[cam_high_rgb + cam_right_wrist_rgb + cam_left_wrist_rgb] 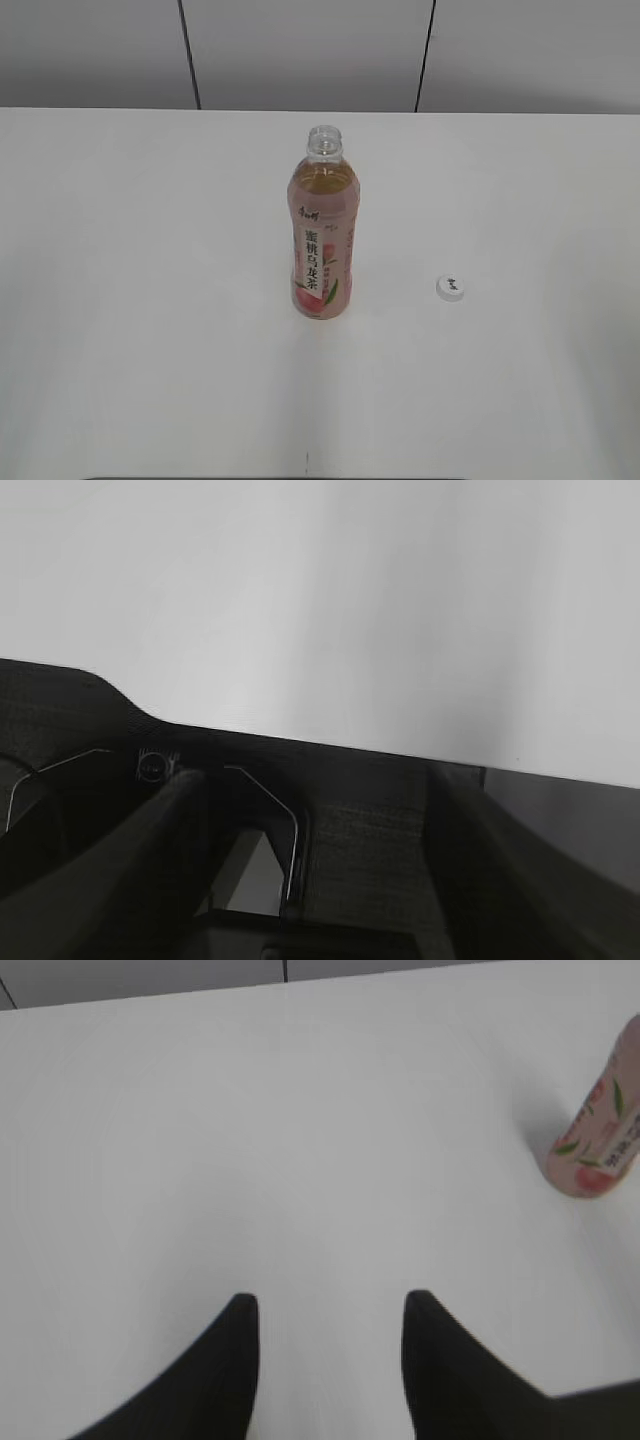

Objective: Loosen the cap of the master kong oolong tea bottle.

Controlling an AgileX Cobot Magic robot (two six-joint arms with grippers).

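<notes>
The master kong oolong tea bottle [321, 230] stands upright in the middle of the white table, its mouth open with no cap on it. Its pink lower part also shows at the right edge of the left wrist view [600, 1130]. The white cap [452, 288] lies flat on the table to the right of the bottle, apart from it. My left gripper [328, 1305] is open and empty over bare table, left of the bottle. My right gripper [315, 780] is open and empty over the table's dark front edge. Neither gripper shows in the exterior view.
The white table [150, 300] ends at a grey panelled wall [300, 50] behind. A dark structure below the table's front edge [370, 820] fills the bottom of the right wrist view.
</notes>
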